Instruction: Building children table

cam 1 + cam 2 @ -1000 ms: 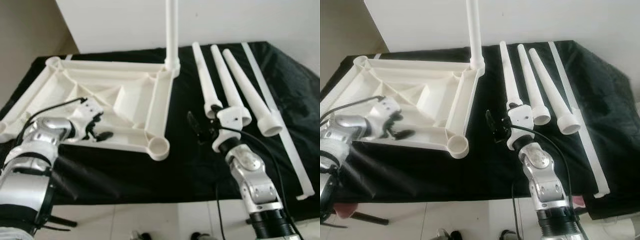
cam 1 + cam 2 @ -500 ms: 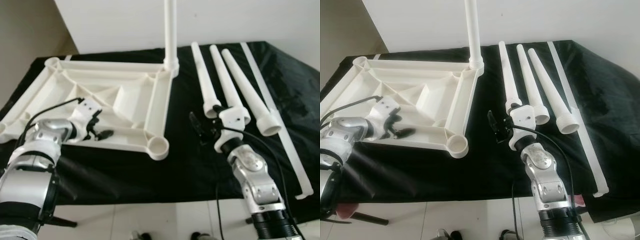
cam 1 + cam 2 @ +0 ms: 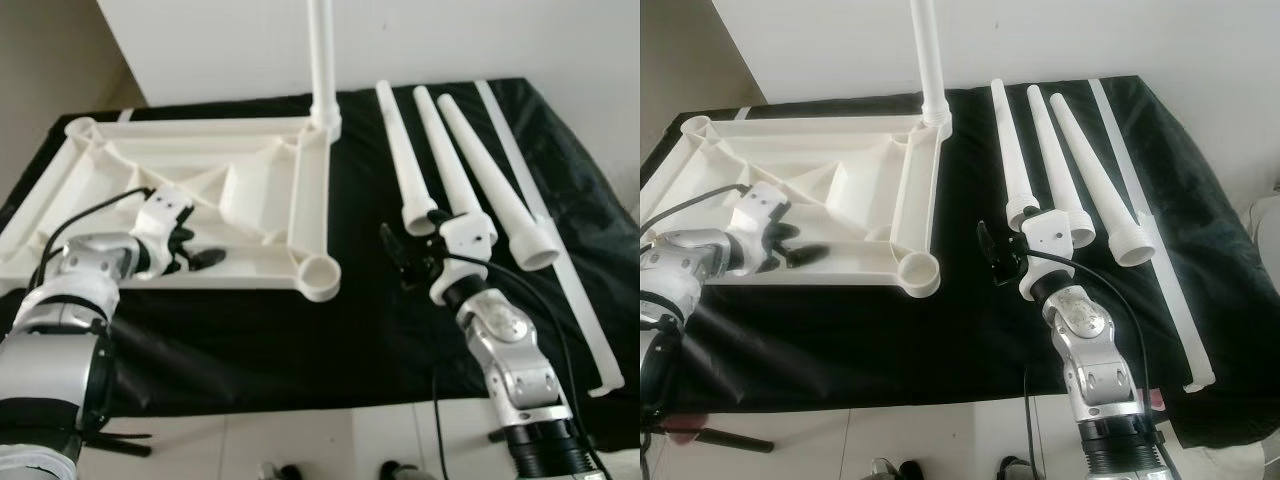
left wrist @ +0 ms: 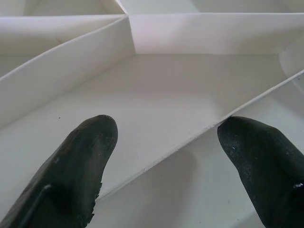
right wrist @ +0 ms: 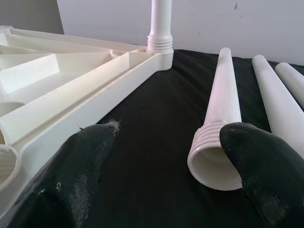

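Note:
The white tabletop [image 3: 308, 200] lies upside down on a black cloth, ribs facing up. One white leg [image 3: 320, 60] stands screwed into its far right corner; the near right socket [image 3: 322, 272] is empty. Three loose tapered legs [image 3: 448, 165] lie side by side to the right. My left gripper [image 3: 195, 252] is inside the tabletop near its front rim, open, its fingers astride a thin rib [image 4: 190, 137]. My right gripper [image 3: 402, 258] hovers open over the cloth, just short of the threaded end of the nearest loose leg [image 5: 221, 118].
A long white strip [image 3: 545, 210] lies along the right edge of the cloth. A white wall stands behind the table. Bare black cloth [image 3: 370, 310] lies between the tabletop and the loose legs and along the front edge.
The tabletop has turned slightly with my left gripper inside it, so its front rim lies more level. The view has shifted a little. My right gripper has hardly moved.

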`<state>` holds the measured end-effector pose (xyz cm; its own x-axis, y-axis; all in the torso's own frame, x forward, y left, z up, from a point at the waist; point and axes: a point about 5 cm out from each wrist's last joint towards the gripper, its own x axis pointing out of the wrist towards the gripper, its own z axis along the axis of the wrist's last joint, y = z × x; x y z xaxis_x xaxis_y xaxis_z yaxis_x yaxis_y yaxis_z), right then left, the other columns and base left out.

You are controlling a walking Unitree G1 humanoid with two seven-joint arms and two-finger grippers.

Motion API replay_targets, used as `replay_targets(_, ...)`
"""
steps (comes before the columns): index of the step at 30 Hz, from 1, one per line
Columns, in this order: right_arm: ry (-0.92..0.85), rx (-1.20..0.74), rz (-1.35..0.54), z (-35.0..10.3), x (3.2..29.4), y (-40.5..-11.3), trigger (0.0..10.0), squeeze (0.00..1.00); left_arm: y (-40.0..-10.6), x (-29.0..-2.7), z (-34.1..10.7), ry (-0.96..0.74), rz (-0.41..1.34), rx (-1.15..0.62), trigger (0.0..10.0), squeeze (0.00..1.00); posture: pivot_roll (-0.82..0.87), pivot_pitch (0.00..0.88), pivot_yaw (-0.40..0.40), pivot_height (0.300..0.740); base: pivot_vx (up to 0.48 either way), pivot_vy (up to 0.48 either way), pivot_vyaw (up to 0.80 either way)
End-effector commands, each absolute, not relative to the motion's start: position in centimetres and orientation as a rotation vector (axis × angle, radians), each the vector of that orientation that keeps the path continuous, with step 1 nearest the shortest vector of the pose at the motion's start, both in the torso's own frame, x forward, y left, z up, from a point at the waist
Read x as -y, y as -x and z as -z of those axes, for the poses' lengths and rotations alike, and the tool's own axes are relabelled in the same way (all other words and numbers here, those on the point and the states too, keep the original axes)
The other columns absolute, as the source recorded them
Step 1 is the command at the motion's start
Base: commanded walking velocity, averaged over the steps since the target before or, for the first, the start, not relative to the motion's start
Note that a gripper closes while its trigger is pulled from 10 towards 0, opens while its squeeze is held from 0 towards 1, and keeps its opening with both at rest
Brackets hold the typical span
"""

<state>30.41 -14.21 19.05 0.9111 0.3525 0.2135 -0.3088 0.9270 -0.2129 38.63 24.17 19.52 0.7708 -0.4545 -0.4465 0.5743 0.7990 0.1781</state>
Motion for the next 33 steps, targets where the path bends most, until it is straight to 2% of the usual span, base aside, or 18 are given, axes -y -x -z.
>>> replay_targets(1,0.158,0.251,-0.351,-19.1,14.1,-30.2,10.0,0.0,-39.1,-26.8,-18.7,-0.336,0.014,-0.343,10.0,0.0,-0.14,0.186,0.089,0.74,0.0,0.0,0.0)
replay_targets(4,0.159,0.25,-0.354,-19.0,14.1,-30.2,10.0,0.0,-39.1,-25.3,-17.8,-0.369,0.074,-0.347,10.0,0.0,-0.14,0.185,0.082,0.74,0.0,0.0,0.0)
replay_targets(7,0.161,0.248,-0.362,-19.0,14.0,-30.2,10.0,0.0,-38.9,-22.4,-16.7,-0.359,0.297,-0.352,10.0,0.0,-0.14,0.182,0.072,0.74,0.0,0.0,0.0)
replay_targets(8,0.161,0.248,-0.362,-19.0,14.0,-30.2,10.0,0.0,-38.9,-22.4,-16.7,-0.359,0.297,-0.352,10.0,0.0,-0.14,0.182,0.072,0.74,0.0,0.0,0.0)
replay_targets(10,0.164,0.247,-0.374,-19.0,13.8,-30.2,10.0,0.0,-38.6,-21.4,-17.0,-0.353,0.441,-0.33,10.0,0.0,-0.13,0.18,0.067,0.74,0.0,0.0,0.0)
replay_targets(14,0.167,0.245,-0.382,-19.0,13.8,-30.3,10.0,0.0,-38.6,-21.5,-17.8,-0.343,0.489,-0.315,10.0,0.0,-0.13,0.175,0.067,0.74,0.0,0.0,0.0)
replay_targets(17,0.168,0.245,-0.386,-19.0,13.7,-30.3,10.0,0.0,-38.7,-22.6,-19.6,-0.309,0.504,-0.278,10.0,0.0,-0.13,0.172,0.066,0.74,0.0,0.0,0.0)
replay_targets(25,0.165,0.243,-0.387,-19.0,13.6,-30.2,10.0,0.0,-37.5,-23.2,-23.2,-0.211,0.648,-0.115,10.0,0.0,-0.13,0.174,0.069,0.74,0.0,0.0,0.0)
replay_targets(26,0.165,0.243,-0.386,-19.0,13.6,-30.2,10.0,0.0,-37.4,-23.3,-23.5,-0.204,0.653,-0.101,10.0,0.0,-0.13,0.174,0.069,0.74,0.0,0.0,0.0)
replay_targets(32,0.164,0.247,-0.385,-19.0,13.6,-30.2,10.0,0.0,-38.0,-26.3,-23.9,-0.302,0.43,-0.101,10.0,0.0,-0.13,0.174,0.075,0.74,0.0,0.0,0.0)
replay_targets(33,0.164,0.248,-0.383,-19.0,13.6,-30.2,10.0,0.0,-38.2,-27.0,-23.8,-0.324,0.327,-0.091,10.0,0.0,-0.13,0.174,0.082,0.74,0.0,0.0,0.0)
